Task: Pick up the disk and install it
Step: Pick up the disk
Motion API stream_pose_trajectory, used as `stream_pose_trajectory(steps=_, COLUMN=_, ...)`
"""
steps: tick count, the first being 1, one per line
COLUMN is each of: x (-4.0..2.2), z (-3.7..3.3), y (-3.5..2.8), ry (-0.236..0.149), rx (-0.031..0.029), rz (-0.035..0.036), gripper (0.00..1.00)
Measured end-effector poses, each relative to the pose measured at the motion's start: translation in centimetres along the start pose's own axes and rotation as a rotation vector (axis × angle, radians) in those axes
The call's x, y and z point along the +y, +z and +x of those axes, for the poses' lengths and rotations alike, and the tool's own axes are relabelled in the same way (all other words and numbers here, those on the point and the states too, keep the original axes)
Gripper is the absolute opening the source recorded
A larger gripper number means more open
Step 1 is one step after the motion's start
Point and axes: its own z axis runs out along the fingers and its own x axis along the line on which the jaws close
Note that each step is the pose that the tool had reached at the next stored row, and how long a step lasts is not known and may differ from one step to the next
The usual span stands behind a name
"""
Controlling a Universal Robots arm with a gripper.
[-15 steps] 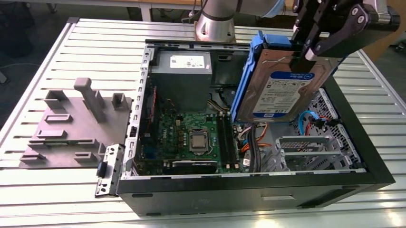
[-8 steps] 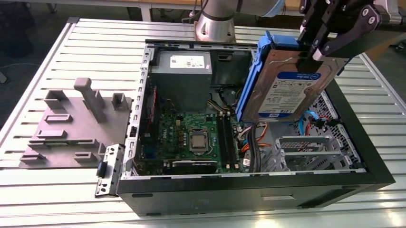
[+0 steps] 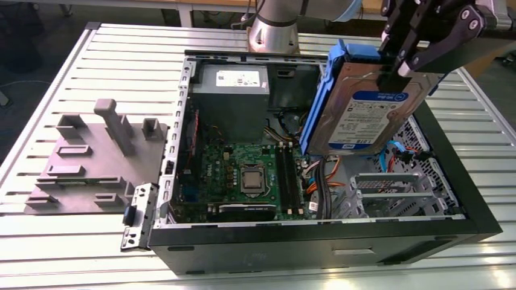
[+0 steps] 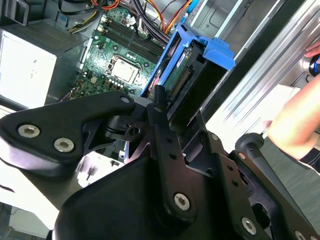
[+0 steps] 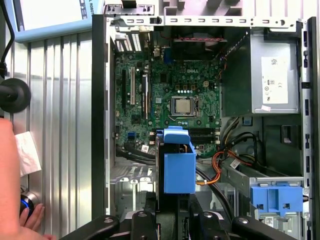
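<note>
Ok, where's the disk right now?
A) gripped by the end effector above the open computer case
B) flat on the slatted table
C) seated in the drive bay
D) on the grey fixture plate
A: in the exterior view the end effector clamps the disk on edge, held clear above the open computer case.

An open computer case [image 3: 306, 241] is lying on the slatted metal surface [image 3: 81, 254], directly beneath the end effector [image 3: 400, 69]. Inside it, a motherboard [image 3: 229, 160] with its bare processor [image 3: 252, 179] is sitting below the end effector, toward the exterior view's left. A grey power-supply box [image 3: 234, 93] is resting near the end effector on that same side. A grey fixture plate [image 3: 89, 175] with upright blocks is standing well apart, outside the case. A bare blue bracket [image 5: 276, 196] is sitting inside the case.
</note>
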Motion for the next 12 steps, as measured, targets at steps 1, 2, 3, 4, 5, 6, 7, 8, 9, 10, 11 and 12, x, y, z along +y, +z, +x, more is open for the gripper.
stream_pose_trajectory(steps=1, x=0.0, z=0.0, y=-0.02, ry=0.0, rx=-0.0001, rz=0.0, gripper=0.35)
stream_pose_trajectory(steps=2, x=0.0, z=0.0, y=-0.03, ry=0.0, rx=-0.0001, rz=0.0, gripper=0.35)
stream_pose_trajectory(steps=3, x=0.0, z=0.0, y=-0.04, ry=0.0, rx=-0.0001, rz=0.0, gripper=0.35)
stream_pose_trajectory(steps=4, x=0.0, z=0.0, y=-0.05, ry=0.0, rx=-0.0001, rz=0.0, gripper=0.35)
stream_pose_trajectory(steps=5, x=0.0, z=0.0, y=-0.05, ry=0.0, rx=-0.0001, rz=0.0, gripper=0.35)
stream_pose_trajectory(steps=6, x=0.0, z=0.0, y=-0.05, ry=0.0, rx=-0.0002, rz=0.0, gripper=0.35)
stream_pose_trajectory(steps=7, x=0.0, z=0.0, y=-0.05, ry=0.0, rx=-0.0002, rz=0.0, gripper=0.35)
stream_pose_trajectory(steps=8, x=0.0, z=0.0, y=-0.06, ry=0.0, rx=-0.0001, rz=0.0, gripper=0.35)
stream_pose_trajectory(steps=9, x=0.0, z=0.0, y=-0.06, ry=0.0, rx=-0.0001, rz=0.0, gripper=0.35)
stream_pose_trajectory(steps=10, x=0.0, z=0.0, y=-0.06, ry=0.0, rx=-0.0002, rz=0.0001, gripper=0.35)
stream_pose_trajectory(steps=11, x=0.0, z=0.01, y=-0.06, ry=0.0, rx=-0.0001, rz=0.0, gripper=0.35)
stream_pose_trajectory(steps=12, x=0.01, z=0.06, y=-0.06, ry=0.0, rx=-0.0001, rz=0.0, gripper=0.35)
